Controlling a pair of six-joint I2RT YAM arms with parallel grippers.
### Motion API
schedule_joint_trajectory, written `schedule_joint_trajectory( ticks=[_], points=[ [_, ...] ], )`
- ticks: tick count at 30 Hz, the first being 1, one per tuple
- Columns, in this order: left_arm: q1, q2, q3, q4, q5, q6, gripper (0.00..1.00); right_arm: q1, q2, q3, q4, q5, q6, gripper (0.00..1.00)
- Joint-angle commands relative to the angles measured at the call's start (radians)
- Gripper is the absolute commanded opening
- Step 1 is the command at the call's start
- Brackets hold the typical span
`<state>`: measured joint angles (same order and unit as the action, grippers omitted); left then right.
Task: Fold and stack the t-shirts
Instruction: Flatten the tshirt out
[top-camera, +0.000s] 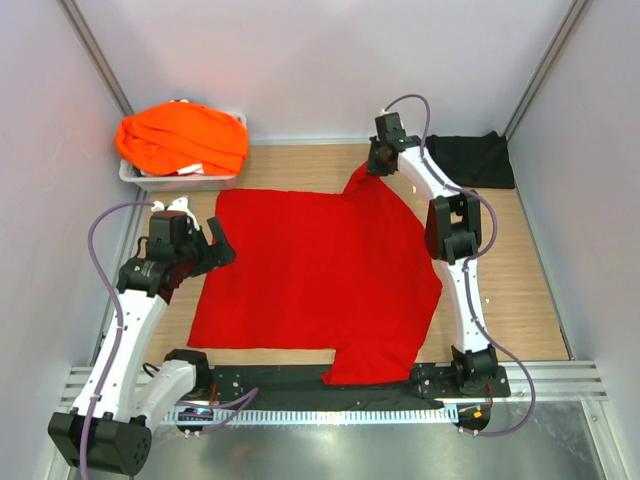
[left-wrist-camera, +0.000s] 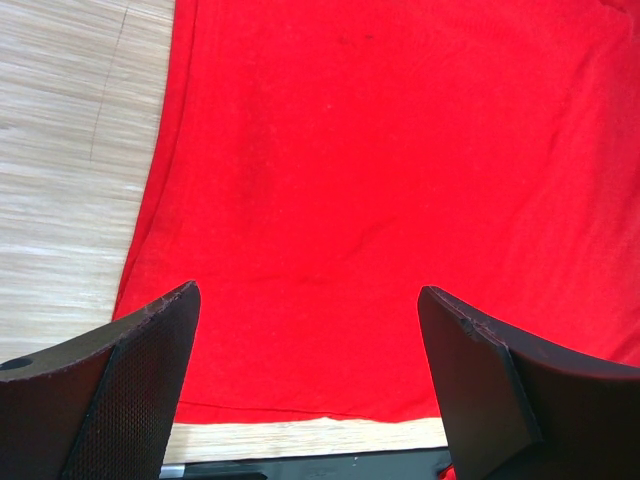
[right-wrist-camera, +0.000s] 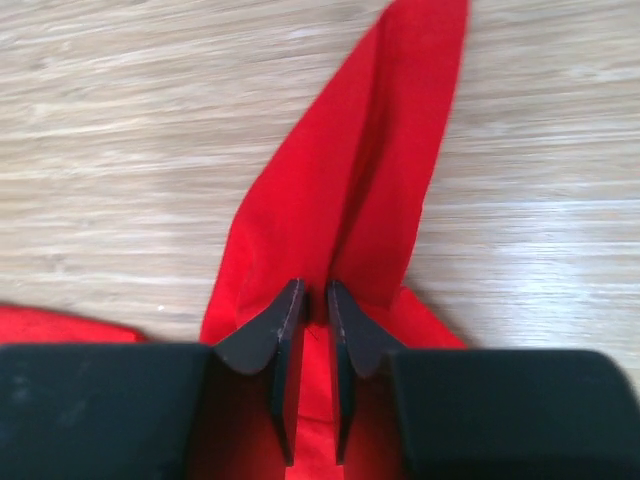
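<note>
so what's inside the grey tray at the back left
A heap of orange t-shirts fills the tray and spills over its rim. How many there are, and anything beneath them, is hidden by the cloth.

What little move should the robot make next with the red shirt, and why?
Probably the right gripper should lift the far sleeve of the bright red soft cloth t-shirt a little and carry it inward over the shirt's body. Its jaws are closed on that sleeve, which sticks out from the flat-spread body, while the left gripper hovers open over the opposite edge.
</note>
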<state>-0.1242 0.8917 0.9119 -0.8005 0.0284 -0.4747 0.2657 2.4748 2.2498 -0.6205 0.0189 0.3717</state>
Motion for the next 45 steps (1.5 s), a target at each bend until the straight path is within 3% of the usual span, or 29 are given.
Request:
schedule_joint_trajectory(
  ticks=[1,2,5,17,23,42,45],
  points=[
    [-0.002,-0.014,0.008,0.04,0.016,-0.002,0.9,0.004,0.009,0.04,0.007,-0.05,0.019,0.3],
    [-0.002,-0.011,0.01,0.04,0.016,-0.002,0.91,0.004,0.01,0.04,0.002,-0.05,0.019,0.43],
    [-0.002,-0.013,0.01,0.04,0.016,-0.002,0.91,0.007,0.009,0.033,0.001,-0.037,0.015,0.48],
    [-0.002,-0.013,0.008,0.041,0.015,-0.004,0.91,0.006,-0.01,0.007,0.001,-0.034,0.015,0.48],
    [-0.003,-0.016,0.007,0.041,0.015,-0.004,0.9,0.009,0.004,0.045,-0.008,-0.051,0.016,0.42],
    [-0.002,-0.016,0.007,0.043,0.013,-0.004,0.9,0.018,-0.013,0.082,-0.021,-0.063,0.018,0.47],
    [-0.002,-0.016,0.008,0.043,0.015,-0.004,0.9,0.018,-0.005,0.059,-0.015,-0.073,0.019,0.43]
  ],
)
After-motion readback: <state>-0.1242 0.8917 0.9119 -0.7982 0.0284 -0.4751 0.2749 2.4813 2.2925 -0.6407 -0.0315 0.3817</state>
